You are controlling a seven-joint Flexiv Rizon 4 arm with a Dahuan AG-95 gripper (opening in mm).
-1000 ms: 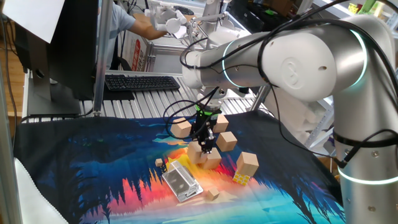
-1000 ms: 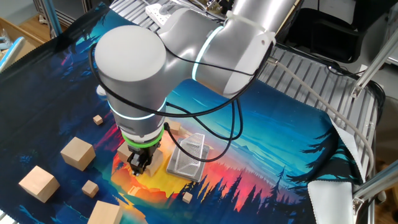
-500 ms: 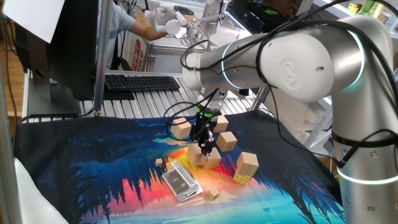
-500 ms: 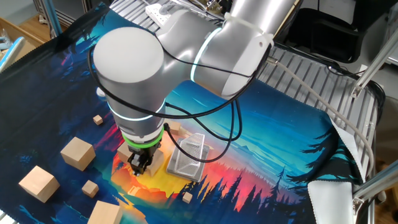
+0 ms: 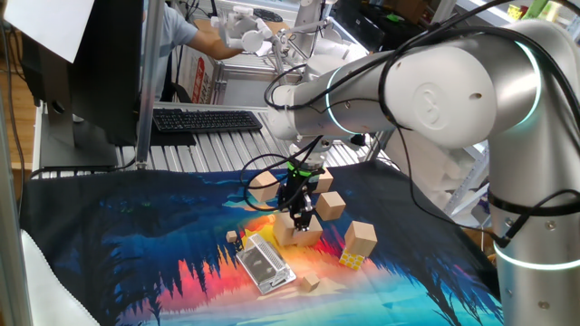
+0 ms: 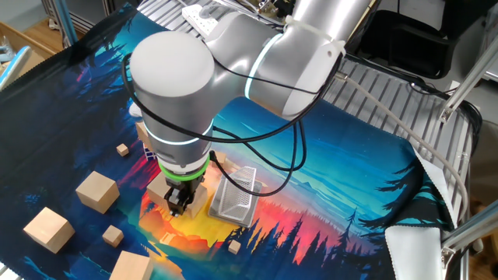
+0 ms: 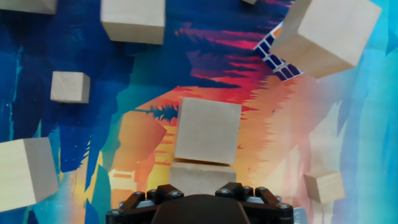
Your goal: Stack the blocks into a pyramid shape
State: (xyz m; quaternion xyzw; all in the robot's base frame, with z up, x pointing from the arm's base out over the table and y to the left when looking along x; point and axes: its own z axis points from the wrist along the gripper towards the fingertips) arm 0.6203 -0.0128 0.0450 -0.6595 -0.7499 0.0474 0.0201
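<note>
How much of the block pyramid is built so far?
Only the start. Done: a far block and a near block sit side by side as a bottom row, with nothing on top. In hand: the gripper is over the near block; I can't tell if it's squeezing. Left: a loose block, another, and a tilted block on the puzzle cube.

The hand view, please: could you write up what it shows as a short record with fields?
end effector: pointing down over the near block; whether it grips cannot be told
far block: flat on the mat, centre
near block: close against the far block's near side
top block: loose, upper edge
left block: loose, left edge
puzzle cube: upper right, under a tilted block
small cubes: one left, one lower right
pyramid: no second layer yet
</note>
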